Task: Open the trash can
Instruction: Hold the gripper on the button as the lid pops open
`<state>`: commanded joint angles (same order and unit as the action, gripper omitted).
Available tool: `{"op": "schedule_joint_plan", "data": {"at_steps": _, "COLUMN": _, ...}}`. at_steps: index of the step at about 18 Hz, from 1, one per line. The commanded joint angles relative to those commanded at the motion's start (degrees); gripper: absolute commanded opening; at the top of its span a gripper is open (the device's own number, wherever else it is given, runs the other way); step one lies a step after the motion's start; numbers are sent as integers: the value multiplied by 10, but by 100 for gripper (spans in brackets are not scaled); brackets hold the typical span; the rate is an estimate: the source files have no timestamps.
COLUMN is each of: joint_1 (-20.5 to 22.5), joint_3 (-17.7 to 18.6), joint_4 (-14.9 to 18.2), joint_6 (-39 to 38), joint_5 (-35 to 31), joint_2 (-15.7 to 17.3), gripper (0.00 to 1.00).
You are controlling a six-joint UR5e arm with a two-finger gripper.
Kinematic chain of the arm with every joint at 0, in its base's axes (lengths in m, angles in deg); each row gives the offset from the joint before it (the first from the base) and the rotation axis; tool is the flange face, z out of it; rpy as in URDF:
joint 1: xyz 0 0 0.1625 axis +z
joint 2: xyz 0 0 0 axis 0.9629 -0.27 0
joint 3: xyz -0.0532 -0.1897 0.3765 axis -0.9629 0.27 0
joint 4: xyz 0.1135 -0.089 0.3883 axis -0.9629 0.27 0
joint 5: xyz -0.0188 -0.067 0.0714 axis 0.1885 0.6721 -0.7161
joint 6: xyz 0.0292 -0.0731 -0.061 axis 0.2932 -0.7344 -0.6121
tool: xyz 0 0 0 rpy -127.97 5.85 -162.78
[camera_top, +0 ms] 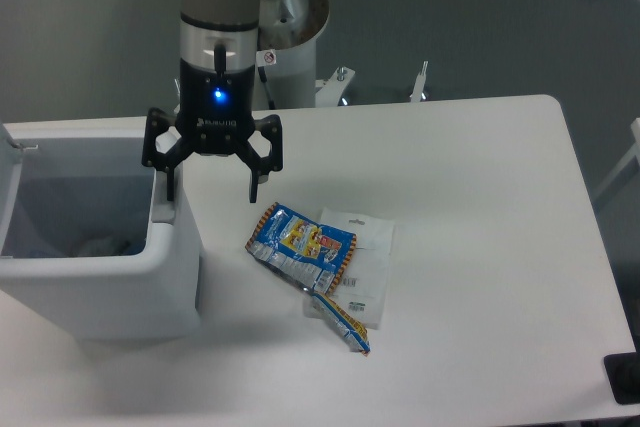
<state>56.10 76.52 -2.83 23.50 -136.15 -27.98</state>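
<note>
The white trash can (110, 292) stands at the table's left with its lid swung up out of the way, so the grey inside and some crumpled waste at the bottom show. My gripper (212, 187) hangs open over the can's right rim. Its left finger (170, 185) reaches down at the grey push tab (163, 213), and its right finger (254, 185) hangs over the table beside the can. Nothing is held between the fingers.
A blue and orange snack wrapper (300, 244) lies on a clear white packet (358, 257) right of the can, with a thin blue wrapper strip (345, 322) just below. The arm's base (290, 27) stands behind the table's far edge.
</note>
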Motion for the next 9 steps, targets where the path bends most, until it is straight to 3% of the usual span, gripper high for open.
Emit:
{"op": "schedule_joint_plan", "data": {"at_steps": 3, "joint_1": 4, "joint_3": 1, "joint_4": 3, "joint_6": 38, "joint_5": -4, "joint_2": 7, "gripper": 100}}
{"op": "schedule_joint_plan", "data": {"at_steps": 9, "joint_1": 57, "joint_3": 13, "joint_4": 5, "joint_6": 111, "joint_5": -68, "joint_2": 7, "gripper": 100}}
